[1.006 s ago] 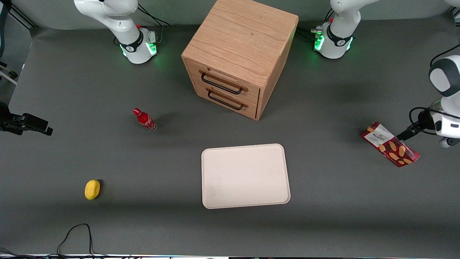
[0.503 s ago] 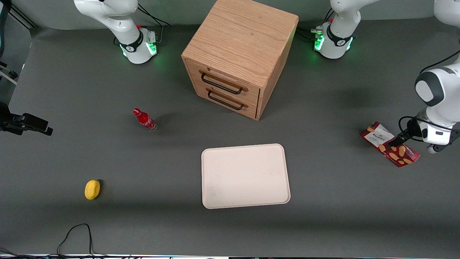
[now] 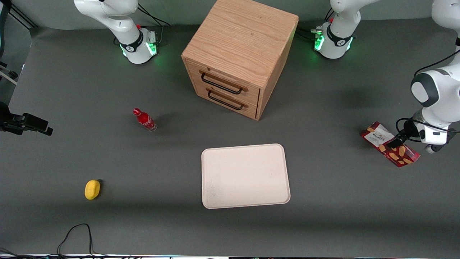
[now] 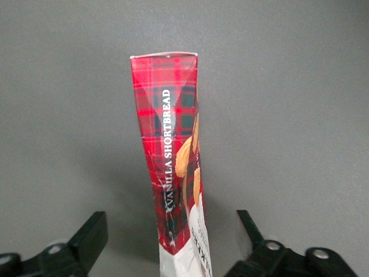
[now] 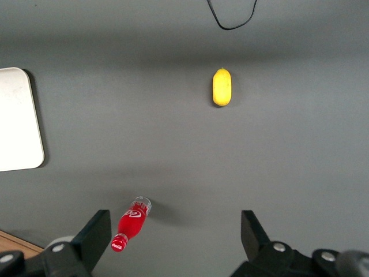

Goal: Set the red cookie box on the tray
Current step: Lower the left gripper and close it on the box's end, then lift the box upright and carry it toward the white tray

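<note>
The red cookie box (image 3: 380, 138) stands on its long narrow side on the grey table toward the working arm's end, apart from the tray. In the left wrist view the box (image 4: 170, 150) runs lengthwise between the two fingers. My left gripper (image 3: 395, 142) is low over the middle of the box. It is open (image 4: 170, 223), with one finger (image 4: 92, 231) on each long side and a gap to the box on both sides. The cream-white tray (image 3: 246, 176) lies in the middle of the table, nearer the front camera than the cabinet, with nothing on it. Its corner shows in the right wrist view (image 5: 17, 115).
A wooden two-drawer cabinet (image 3: 237, 54) stands at the middle back. A small red bottle (image 3: 145, 120) and a yellow oval object (image 3: 92, 189) sit toward the parked arm's end. A black cable (image 3: 77, 233) loops at the table's front edge.
The left arm has come down. My gripper has moved lower over the middle of the box. The box has not moved.
</note>
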